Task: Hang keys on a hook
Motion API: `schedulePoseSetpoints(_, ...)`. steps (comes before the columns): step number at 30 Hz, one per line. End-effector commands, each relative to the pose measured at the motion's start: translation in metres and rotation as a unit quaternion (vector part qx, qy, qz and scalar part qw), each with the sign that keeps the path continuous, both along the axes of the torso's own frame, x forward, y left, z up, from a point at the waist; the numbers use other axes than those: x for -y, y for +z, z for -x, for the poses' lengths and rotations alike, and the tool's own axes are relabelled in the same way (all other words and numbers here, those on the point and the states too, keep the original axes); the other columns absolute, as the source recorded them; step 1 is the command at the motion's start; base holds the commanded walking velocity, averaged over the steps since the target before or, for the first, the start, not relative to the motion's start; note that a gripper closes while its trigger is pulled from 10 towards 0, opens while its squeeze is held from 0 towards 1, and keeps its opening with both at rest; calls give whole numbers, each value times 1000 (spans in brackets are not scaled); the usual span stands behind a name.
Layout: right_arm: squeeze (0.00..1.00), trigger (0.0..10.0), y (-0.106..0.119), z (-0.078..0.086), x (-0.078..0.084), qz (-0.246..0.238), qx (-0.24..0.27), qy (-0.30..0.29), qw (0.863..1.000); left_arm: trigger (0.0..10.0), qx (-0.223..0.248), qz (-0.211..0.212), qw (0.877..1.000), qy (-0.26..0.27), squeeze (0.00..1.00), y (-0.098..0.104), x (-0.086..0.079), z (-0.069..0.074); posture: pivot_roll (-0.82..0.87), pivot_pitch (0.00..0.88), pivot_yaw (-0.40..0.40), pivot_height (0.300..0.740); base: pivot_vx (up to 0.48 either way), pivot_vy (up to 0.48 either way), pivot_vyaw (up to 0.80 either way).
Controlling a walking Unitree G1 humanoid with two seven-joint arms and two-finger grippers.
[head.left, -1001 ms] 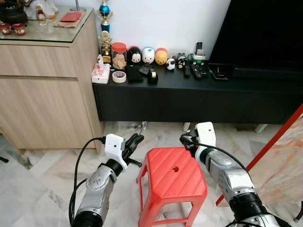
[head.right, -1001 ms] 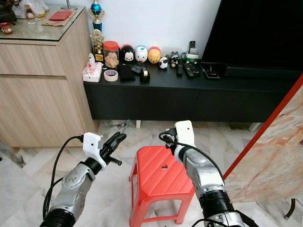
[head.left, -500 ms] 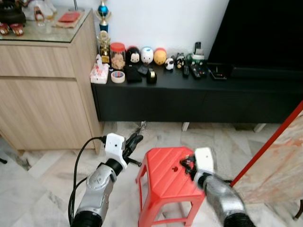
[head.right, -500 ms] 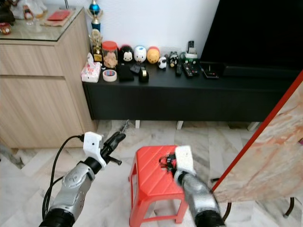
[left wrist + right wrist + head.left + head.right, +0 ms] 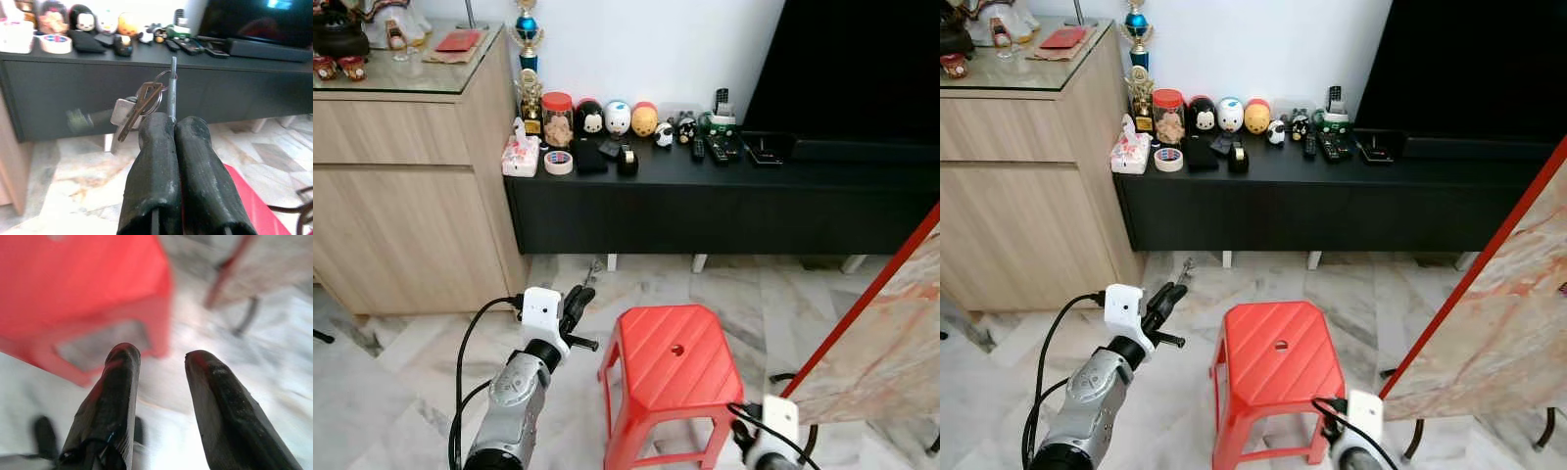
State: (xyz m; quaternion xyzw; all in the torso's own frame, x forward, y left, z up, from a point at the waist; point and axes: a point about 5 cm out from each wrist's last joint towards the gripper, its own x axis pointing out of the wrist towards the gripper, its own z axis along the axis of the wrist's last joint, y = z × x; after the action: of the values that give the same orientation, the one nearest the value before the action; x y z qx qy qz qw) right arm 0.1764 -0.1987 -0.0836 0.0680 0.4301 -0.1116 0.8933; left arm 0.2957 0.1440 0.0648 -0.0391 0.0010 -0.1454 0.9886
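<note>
We've got the keys (image 5: 139, 105) pinched in our left hand (image 5: 171, 132): fingers closed tight on a thin metal shaft, w/ the ring and bunch dangling just past the tips. In the head view that hand (image 5: 576, 299) sits at approx 10 o'clock from the red stool (image 5: 674, 367), keys held above the marble floor. Our right hand (image 5: 159, 360) hangs low at approx 5 o'clock from the stool, fingers apart, holding nothing. No hook visible yet; the black TV worktop (image 5: 724, 176) and wood cabinet (image 5: 406, 196) lie ahead at 12. To do this well we'd keep the grip firm, hold the wrist level so the ring hangs free, and find the hook before reaching.
</note>
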Motion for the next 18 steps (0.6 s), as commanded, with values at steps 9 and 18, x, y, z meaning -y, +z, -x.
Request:
schedulePoseSetpoints(9,0,10000,-11,24,1,-2,-35,-42,998,10000,-9,-13,1000,3,0,-6,3,3,1,0,-68,740,0,0,0)
schedulePoseSetpoints(18,0,10000,-12,28,4,-1,-42,-39,998,10000,-16,1,1000,3,0,-8,4,6,4,0,-69,740,0,0,0)
